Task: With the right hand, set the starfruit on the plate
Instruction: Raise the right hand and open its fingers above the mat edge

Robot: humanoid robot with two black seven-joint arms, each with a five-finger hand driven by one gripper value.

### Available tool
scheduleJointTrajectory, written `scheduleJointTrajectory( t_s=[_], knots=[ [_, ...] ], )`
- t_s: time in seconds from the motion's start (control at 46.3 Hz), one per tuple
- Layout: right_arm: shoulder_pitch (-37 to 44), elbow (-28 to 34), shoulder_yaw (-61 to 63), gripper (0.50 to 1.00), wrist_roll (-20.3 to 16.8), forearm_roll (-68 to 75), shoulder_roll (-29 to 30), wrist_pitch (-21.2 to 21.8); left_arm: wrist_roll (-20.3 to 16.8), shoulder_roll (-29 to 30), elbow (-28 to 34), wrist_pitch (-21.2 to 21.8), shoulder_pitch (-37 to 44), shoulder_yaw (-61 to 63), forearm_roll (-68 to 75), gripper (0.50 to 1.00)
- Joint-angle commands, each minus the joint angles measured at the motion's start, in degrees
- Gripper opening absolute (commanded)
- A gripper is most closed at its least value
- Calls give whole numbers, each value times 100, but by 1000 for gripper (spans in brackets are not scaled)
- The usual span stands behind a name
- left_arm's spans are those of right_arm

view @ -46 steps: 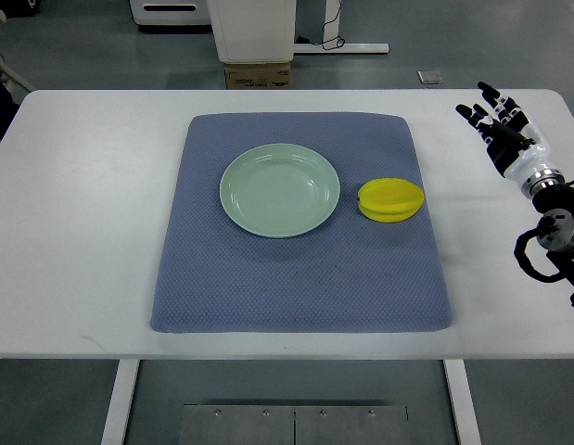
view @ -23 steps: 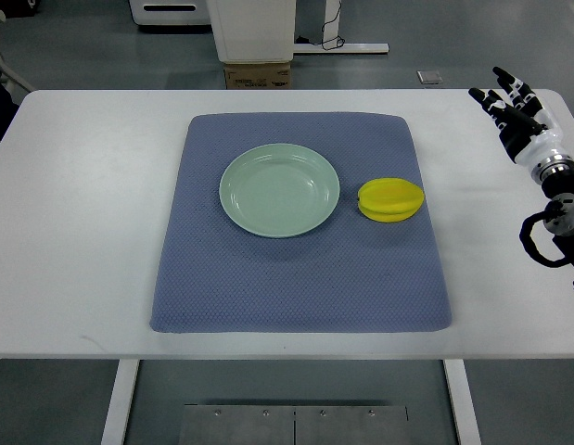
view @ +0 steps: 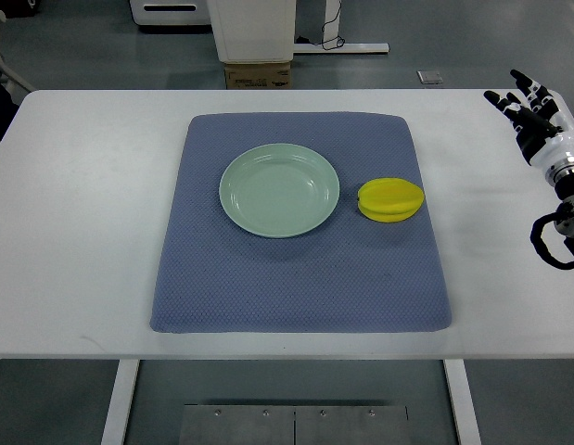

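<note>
The starfruit (view: 390,199) lies on the blue mat (view: 301,278), just to the right of the plate (view: 279,190) and not touching it. It is yellow, ridged, and lying on its side, with nothing holding it. The plate is pale green, round and holds nothing; it sits on the mat's upper middle, left of the starfruit. The mat spreads under both of them and covers the central part of the white table (view: 82,232), which reaches well beyond the starfruit on every side.

The right hand (view: 537,116) is far to the right of the starfruit, at the table's right edge and a little farther from the camera than the fruit. Its black fingers (view: 520,95) are spread and relaxed, pointing up and left, and grasp nothing. The white wrist and dark cabling of its arm run down along the picture's right edge.

Beyond the table, past the starfruit and plate, a cardboard box (view: 259,76) stands on the grey floor.
</note>
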Motion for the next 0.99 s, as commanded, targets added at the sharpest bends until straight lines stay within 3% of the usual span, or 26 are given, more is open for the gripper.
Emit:
scheduleJointTrajectory(
  t_s=[0.0,0.216,0.476,0.778,0.973],
  knots=[
    [14,1,-3,1000,-8,-8,0,-7,-1,0,0,0,0,0,5,1000],
    [23,97,-12,1000,-8,-17,9,-7,-1,0,0,0,0,0,-4,1000],
    [14,852,-21,1000,1,-26,-97,-244,-1,0,0,0,0,0,-4,1000],
    [-47,2768,-47,1000,177,-509,-694,-1290,-1,0,0,0,0,0,-4,1000],
    [-47,3770,-91,1000,220,-851,-1011,-1712,-1,0,0,0,0,0,-4,1000]
  ],
)
